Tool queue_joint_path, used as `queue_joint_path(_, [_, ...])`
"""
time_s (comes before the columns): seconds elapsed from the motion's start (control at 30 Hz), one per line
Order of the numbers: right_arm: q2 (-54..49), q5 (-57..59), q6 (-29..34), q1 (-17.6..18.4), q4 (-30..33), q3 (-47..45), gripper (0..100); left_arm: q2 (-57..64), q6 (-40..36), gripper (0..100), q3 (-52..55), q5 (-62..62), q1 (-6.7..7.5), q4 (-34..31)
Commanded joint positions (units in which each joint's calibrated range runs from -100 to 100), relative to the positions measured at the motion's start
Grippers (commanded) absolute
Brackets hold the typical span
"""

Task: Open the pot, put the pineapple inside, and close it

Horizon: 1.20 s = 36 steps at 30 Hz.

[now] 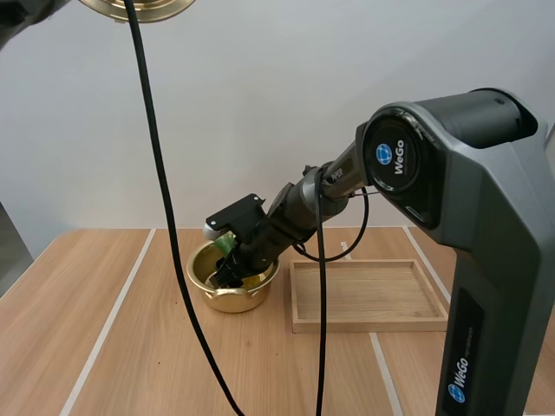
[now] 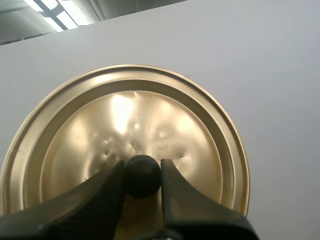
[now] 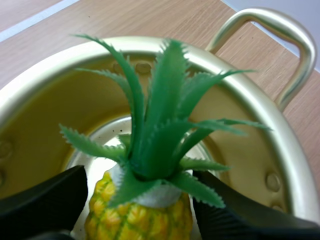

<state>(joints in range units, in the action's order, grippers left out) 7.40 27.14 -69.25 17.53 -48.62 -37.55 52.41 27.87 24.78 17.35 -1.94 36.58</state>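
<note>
Right gripper (image 3: 140,197) is open around the pineapple (image 3: 135,220) inside the pot (image 3: 35,130). Left gripper (image 2: 142,174) pinches the lid (image 2: 150,115) above the pot.

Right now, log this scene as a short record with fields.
pot: open, on the table, beside the wooden tray
lid: off the pot, held up by the left gripper
knob: black, pinched between the left fingers
pineapple: upright inside the pot
right gripper: down in the pot, fingers on both sides of the pineapple
stage: lid off, pineapple in, closing not yet done
</note>
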Motion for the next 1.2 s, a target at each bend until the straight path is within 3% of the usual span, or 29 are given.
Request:
queue_joint_path(0.0, [0.7,-0.7,-0.1,-0.3,0.9,-0.9,100,0.3,-0.6,0,-0.5,-2.0,0.17,0.9])
queue_joint_path(0.67, [-8.9,11.8,4.4,-0.3,0.9,12.8,100,0.3,-0.6,0,-0.5,-2.0,0.17,0.9])
queue_joint_path(0.93, [-19.2,7.2,4.4,-0.5,1.1,13.8,100,0.3,-0.6,0,-0.5,-2.0,0.17,0.9])
queue_joint_path(1.17, [-29.1,5.4,6.1,-2.9,1.4,13.8,100,0.3,-0.6,0,-0.5,-2.0,0.17,0.9])
